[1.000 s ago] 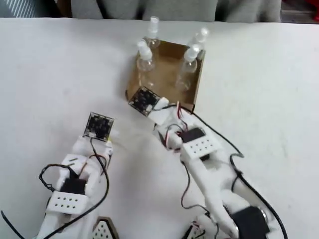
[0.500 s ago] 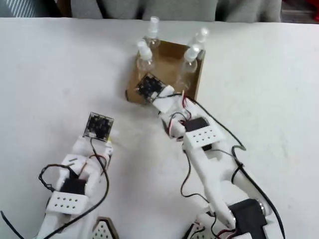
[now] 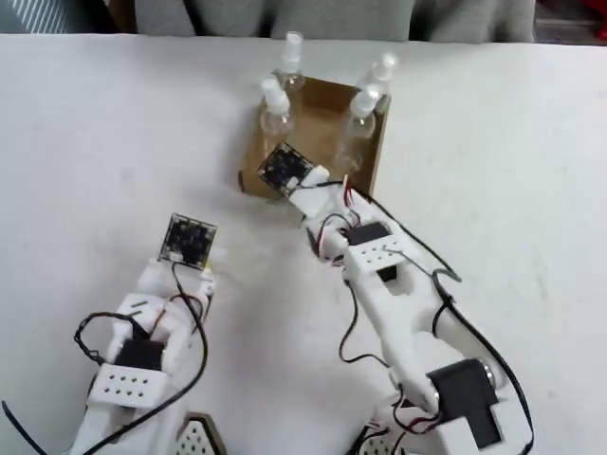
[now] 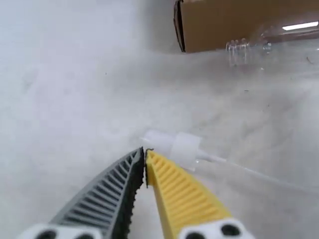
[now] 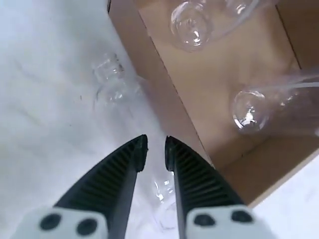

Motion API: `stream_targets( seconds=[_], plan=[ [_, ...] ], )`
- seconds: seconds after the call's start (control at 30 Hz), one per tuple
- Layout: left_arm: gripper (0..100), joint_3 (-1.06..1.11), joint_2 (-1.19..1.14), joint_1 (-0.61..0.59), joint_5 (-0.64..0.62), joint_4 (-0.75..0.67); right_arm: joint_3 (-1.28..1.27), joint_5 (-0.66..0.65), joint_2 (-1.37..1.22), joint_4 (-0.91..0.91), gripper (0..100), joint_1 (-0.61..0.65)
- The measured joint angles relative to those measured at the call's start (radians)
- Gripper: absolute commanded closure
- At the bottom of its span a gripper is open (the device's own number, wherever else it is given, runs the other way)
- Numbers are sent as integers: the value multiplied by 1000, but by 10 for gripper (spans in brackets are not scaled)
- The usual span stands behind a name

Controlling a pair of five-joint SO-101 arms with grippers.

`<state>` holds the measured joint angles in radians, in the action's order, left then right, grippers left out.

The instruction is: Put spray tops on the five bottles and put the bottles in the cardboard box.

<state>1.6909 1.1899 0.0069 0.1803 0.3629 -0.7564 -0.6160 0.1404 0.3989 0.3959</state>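
Note:
The cardboard box (image 3: pixel 318 133) stands at the table's far middle and holds several clear bottles (image 3: pixel 274 112) with white spray tops on. One more clear bottle (image 5: pixel 110 82) without a top lies on the table along the box's outer wall (image 5: pixel 164 99). My right gripper (image 5: pixel 155 145) hovers just over this bottle, narrowly open, nothing between its black fingers. A loose white spray top (image 4: pixel 182 147) with its thin tube lies on the table. My left gripper (image 4: pixel 145 153) is shut, its tips right beside the spray top. The lying bottle (image 4: pixel 249 46) sits farther off by the box (image 4: pixel 224 25).
The right arm (image 3: pixel 379 265) stretches from the near edge toward the box's near corner. The left arm (image 3: pixel 142 332) rests at the near left. White tabletop (image 3: pixel 493 190) spreads to both sides of the box.
The right arm has pushed forward toward the box, and its wrist now sits over the box's near corner. The left arm has not moved.

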Motion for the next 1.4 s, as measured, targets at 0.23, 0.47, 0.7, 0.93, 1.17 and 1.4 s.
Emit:
stream_targets(
  seconds=[0.23, 0.47, 0.7, 0.93, 1.17, 1.4],
  plan=[
    [976, 0, 0, 0, 0, 0, 11, 2, -8, 23, 957, -2],
    [976, 0, 0, 0, 0, 0, 23, 0, 83, 347, 957, 63],
    [976, 0, 0, 0, 0, 0, 15, -3, 446, 663, 952, 132],
    [976, 0, 0, 0, 0, 0, 17, -98, 526, 661, 820, 135],
    [976, 0, 0, 0, 0, 0, 58, -301, 327, 655, 755, 161],
    [976, 0, 0, -8, -3, 0, 112, -324, 215, 694, 693, 275]
  ],
)
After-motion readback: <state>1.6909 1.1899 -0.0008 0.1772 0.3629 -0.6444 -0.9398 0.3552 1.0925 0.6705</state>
